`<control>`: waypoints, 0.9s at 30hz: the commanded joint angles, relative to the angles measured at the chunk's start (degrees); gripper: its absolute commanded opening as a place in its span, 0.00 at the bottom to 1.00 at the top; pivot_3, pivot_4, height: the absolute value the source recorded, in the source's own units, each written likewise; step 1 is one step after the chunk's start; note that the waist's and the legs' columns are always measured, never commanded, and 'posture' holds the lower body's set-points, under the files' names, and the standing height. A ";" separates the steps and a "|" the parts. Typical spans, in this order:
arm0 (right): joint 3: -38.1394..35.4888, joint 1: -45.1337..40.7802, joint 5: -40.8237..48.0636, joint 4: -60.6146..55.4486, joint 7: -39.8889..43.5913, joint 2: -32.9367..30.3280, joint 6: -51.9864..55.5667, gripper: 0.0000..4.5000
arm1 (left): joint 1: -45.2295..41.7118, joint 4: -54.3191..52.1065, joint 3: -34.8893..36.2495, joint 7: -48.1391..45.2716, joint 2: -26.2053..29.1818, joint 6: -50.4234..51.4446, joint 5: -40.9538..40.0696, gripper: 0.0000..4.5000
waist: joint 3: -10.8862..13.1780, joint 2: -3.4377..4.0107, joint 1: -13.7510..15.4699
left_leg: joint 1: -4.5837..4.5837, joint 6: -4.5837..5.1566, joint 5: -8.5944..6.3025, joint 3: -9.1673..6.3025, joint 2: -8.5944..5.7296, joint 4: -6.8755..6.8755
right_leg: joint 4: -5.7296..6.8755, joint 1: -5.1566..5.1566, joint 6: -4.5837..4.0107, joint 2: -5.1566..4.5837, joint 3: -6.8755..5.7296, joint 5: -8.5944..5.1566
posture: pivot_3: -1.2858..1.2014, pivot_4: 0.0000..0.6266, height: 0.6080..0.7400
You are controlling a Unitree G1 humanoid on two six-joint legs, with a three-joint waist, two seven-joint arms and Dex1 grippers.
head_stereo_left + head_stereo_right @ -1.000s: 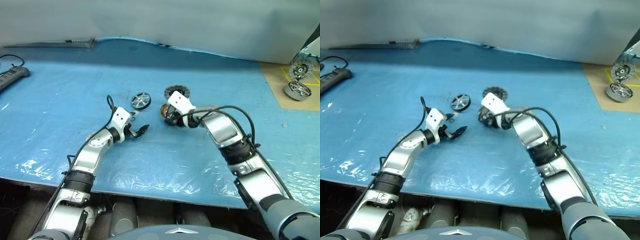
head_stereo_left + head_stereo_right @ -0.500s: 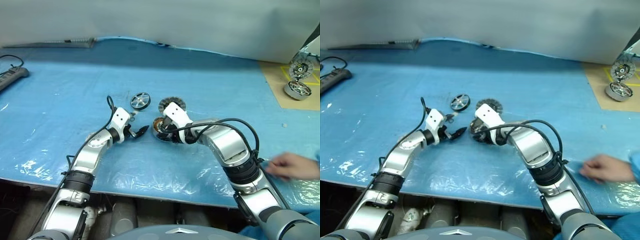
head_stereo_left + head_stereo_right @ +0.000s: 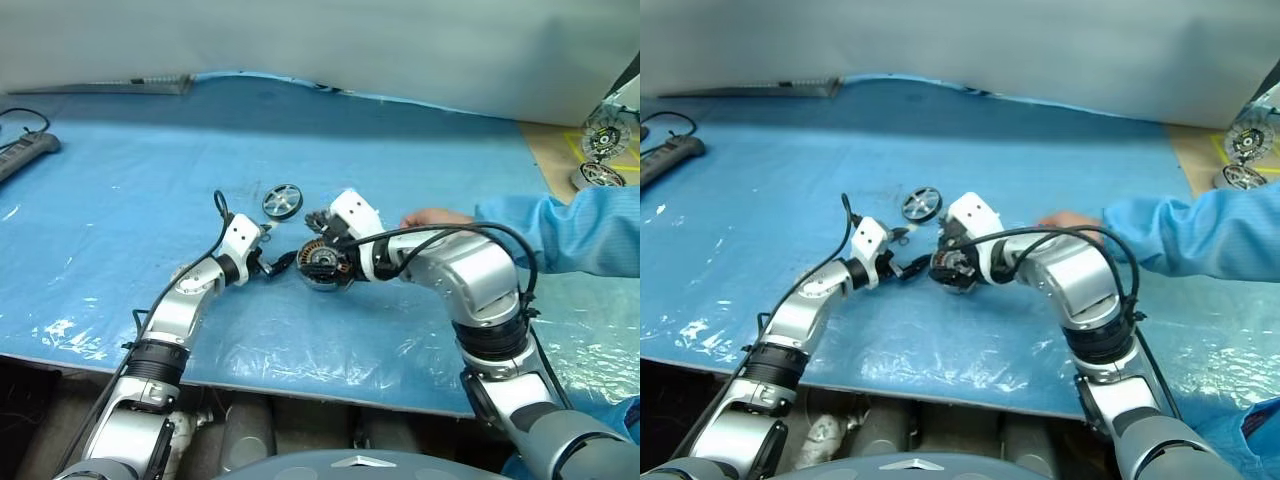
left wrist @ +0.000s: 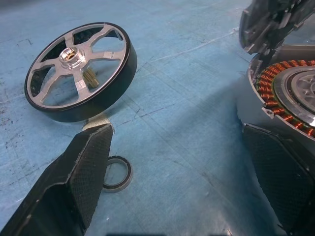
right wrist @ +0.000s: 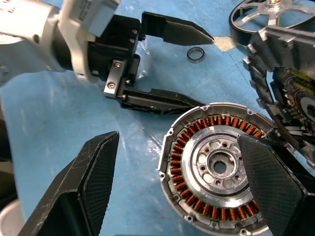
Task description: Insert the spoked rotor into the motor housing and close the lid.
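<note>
Two grippers gape empty: left gripper [image 3: 282,262] sits nearer the small dark-rimmed spoked rotor [image 3: 282,200], just behind; right gripper [image 5: 192,187] over round grey copper-wound motor housing [image 3: 322,265].

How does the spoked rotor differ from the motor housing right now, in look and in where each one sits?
The spoked rotor is a small open wheel with a dark rim and silver spokes; the motor housing is a wider grey cup ringed inside with copper windings. The rotor sits away from both grippers; the housing lies between the right gripper's open fingers, beside the left gripper. Both are round and rest on the blue sheet.
</note>
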 commanded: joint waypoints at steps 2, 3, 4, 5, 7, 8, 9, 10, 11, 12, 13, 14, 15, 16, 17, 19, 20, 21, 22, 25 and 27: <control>-5.99 3.65 4.82 -6.64 1.41 -3.23 -1.95 0.91 | 0.10 -1.44 0.22 -0.70 0.76 -1.09 -0.08 1.00 | 0.00 0.00 0.43 | 0.01 -0.01 0.00 0.00 0.01 -0.02 | -0.04 0.02 0.00 0.00 0.00 0.00 | 0.52 0.24 1.00; -6.44 5.65 5.29 -7.63 1.84 -4.70 -4.90 0.91 | 0.15 -1.48 0.25 -0.77 0.83 -1.08 -0.10 1.00 | 0.00 0.00 0.74 | 0.00 -0.01 0.00 0.00 0.01 -0.02 | -0.06 0.02 0.01 0.00 0.00 0.00 | 0.52 0.24 1.00; -7.04 8.73 5.56 -8.87 2.59 -6.58 -8.72 0.91 | 0.22 -1.60 0.25 -0.83 0.91 -1.03 -0.11 1.00 | 0.00 0.00 0.96 | 0.01 -0.01 -0.01 0.01 0.01 -0.03 | -0.07 0.02 0.01 0.00 0.00 0.00 | 0.52 0.24 1.00; -7.67 11.55 5.90 -9.80 3.26 -8.11 -11.87 0.91 | 0.26 -1.66 0.25 -0.89 0.99 -1.01 -0.14 1.00 | 0.00 0.00 1.15 | 0.01 -0.02 -0.01 0.01 0.02 -0.03 | -0.08 0.02 0.01 0.00 -0.01 0.00 | 0.52 0.24 1.00; -9.02 17.13 5.95 -10.71 4.15 -10.43 -18.78 0.91 | 0.25 -1.66 0.22 -0.97 1.11 -0.98 -0.20 1.00 | 0.00 0.01 1.27 | 0.00 -0.03 -0.02 0.02 0.05 -0.05 | -0.11 0.02 0.03 -0.01 0.00 -0.01 | 0.52 0.24 1.00; -9.35 19.78 5.28 -10.79 4.20 -11.41 -22.91 0.91 | 0.21 -1.63 0.18 -1.00 1.17 -0.99 -0.23 1.00 | 0.00 0.01 1.31 | -0.01 -0.03 -0.02 0.02 0.03 -0.05 | -0.12 0.02 0.03 -0.02 0.00 0.00 | 0.52 0.24 1.00; -9.66 22.60 4.81 -10.45 4.43 -12.66 -26.04 0.91 | 0.12 -1.54 0.14 -1.05 1.19 -0.98 -0.25 1.00 | 0.00 0.01 1.28 | 0.00 -0.03 -0.02 0.02 0.05 -0.05 | -0.12 0.03 0.03 -0.02 0.00 -0.01 | 0.52 0.24 1.00; -9.94 24.74 4.55 -10.03 4.54 -13.55 -28.39 0.91 | 0.05 -1.47 0.13 -1.12 1.22 -0.97 -0.26 1.00 | 0.00 0.01 1.24 | 0.00 -0.02 -0.02 0.02 0.05 -0.04 | -0.11 0.01 0.04 -0.03 0.01 0.00 | 0.52 0.24 1.00; -10.22 26.21 4.58 -9.55 4.51 -14.17 -30.06 0.91 | -0.01 -1.42 0.12 -1.19 1.23 -0.94 -0.26 1.00 | 0.00 0.01 1.20 | 0.02 -0.02 -0.02 0.02 0.05 -0.03 | -0.10 0.03 0.05 -0.03 0.02 0.00 | 0.52 0.24 1.00; -10.62 27.34 4.71 -9.12 4.12 -14.39 -31.31 0.91 | -0.07 -1.34 0.10 -1.28 1.24 -0.95 -0.23 1.00 | 0.00 0.01 1.06 | 0.03 -0.02 -0.02 0.02 0.05 -0.03 | -0.10 0.04 0.05 -0.03 0.02 0.00 | 0.52 0.24 1.00; -10.87 28.00 4.86 -8.75 3.70 -14.45 -32.35 0.91 | -0.12 -1.29 0.09 -1.36 1.24 -0.93 -0.24 1.00 | 0.00 0.01 0.88 | 0.04 -0.02 -0.02 0.02 0.04 -0.02 | -0.09 0.02 0.05 -0.02 0.04 0.00 | 0.52 0.24 1.00; -10.92 28.39 4.78 -8.31 3.15 -14.50 -33.19 0.91 | -0.19 -1.22 0.05 -1.43 1.22 -0.92 -0.20 1.00 | 0.00 0.01 0.76 | 0.08 -0.02 -0.02 0.02 0.02 -0.02 | -0.08 0.03 0.05 -0.01 0.07 0.00 | 0.52 0.24 1.00; -10.96 28.60 4.84 -7.98 2.69 -14.40 -33.83 0.91 | -0.23 -1.18 0.03 -1.49 1.21 -0.90 -0.18 1.00 | 0.00 0.01 0.73 | 0.11 -0.02 -0.02 0.01 0.02 -0.02 | -0.05 0.03 0.05 0.01 0.10 0.00 | 0.52 0.24 1.00; -10.98 28.66 5.06 -7.70 2.36 -14.29 -34.13 0.91 | -0.29 -1.15 0.01 -1.54 1.18 -0.87 -0.16 1.00 | 0.00 0.01 0.76 | 0.12 -0.02 -0.02 0.01 0.02 -0.02 | -0.05 0.02 0.04 0.01 0.12 0.00 | 0.52 0.24 1.00; -10.73 28.63 5.06 -7.38 2.06 -14.40 -34.48 0.91 | -0.36 -1.13 -0.01 -1.57 1.15 -0.83 -0.15 1.00 | 0.00 0.01 0.84 | 0.12 -0.01 -0.02 0.02 0.02 -0.01 | -0.05 0.02 0.04 0.01 0.12 0.00 | 0.52 0.24 1.00; -10.05 28.70 4.91 -6.93 1.68 -14.79 -35.24 0.91 | -0.40 -1.16 -0.03 -1.64 1.16 -0.77 -0.16 1.00 | 0.00 0.01 0.94 | 0.10 -0.01 -0.02 0.03 0.03 0.02 | -0.05 0.03 0.04 -0.01 0.13 0.00 | 0.52 0.24 1.00; -9.72 28.71 4.79 -6.71 1.56 -14.97 -35.67 0.91 | -0.42 -1.15 -0.04 -1.66 1.16 -0.76 -0.16 1.00 | 0.00 0.01 0.95 | 0.08 0.00 -0.02 0.03 0.03 0.03 | -0.06 0.03 0.04 -0.01 0.14 0.00 | 0.52 0.24 1.00; -9.48 28.63 4.80 -6.42 1.41 -15.02 -35.93 0.91 | -0.46 -1.12 -0.04 -1.67 1.14 -0.73 -0.17 1.00 | 0.00 0.01 0.95 | 0.07 0.00 -0.01 0.04 0.03 0.03 | -0.07 0.03 0.04 -0.02 0.14 0.01 | 0.52 0.24 1.00; -9.32 28.56 4.87 -6.20 1.29 -15.06 -36.12 0.91 | -0.49 -1.07 -0.05 -1.67 1.13 -0.72 -0.17 1.00 | 0.00 0.01 0.96 | 0.06 0.00 -0.02 0.05 0.02 0.03 | -0.07 0.03 0.05 -0.02 0.14 0.01 | 0.52 0.24 1.00; -8.88 28.68 5.19 -6.01 0.95 -15.24 -36.38 0.91 | -0.24 -1.42 -0.09 -1.63 1.14 -0.60 -0.18 1.00 | 0.00 0.01 0.97 | 0.06 0.00 -0.02 0.05 0.00 0.01 | -0.06 0.02 0.04 0.00 0.12 0.01 | 0.52 0.24 1.00; -8.59 28.70 5.33 -6.01 0.78 -15.39 -36.50 0.91 | -0.11 -1.60 -0.12 -1.61 1.13 -0.53 -0.19 1.00 | 0.00 0.01 0.97 | 0.06 -0.01 -0.02 0.05 0.00 0.01 | -0.06 0.02 0.04 0.00 0.11 0.00 | 0.52 0.24 1.00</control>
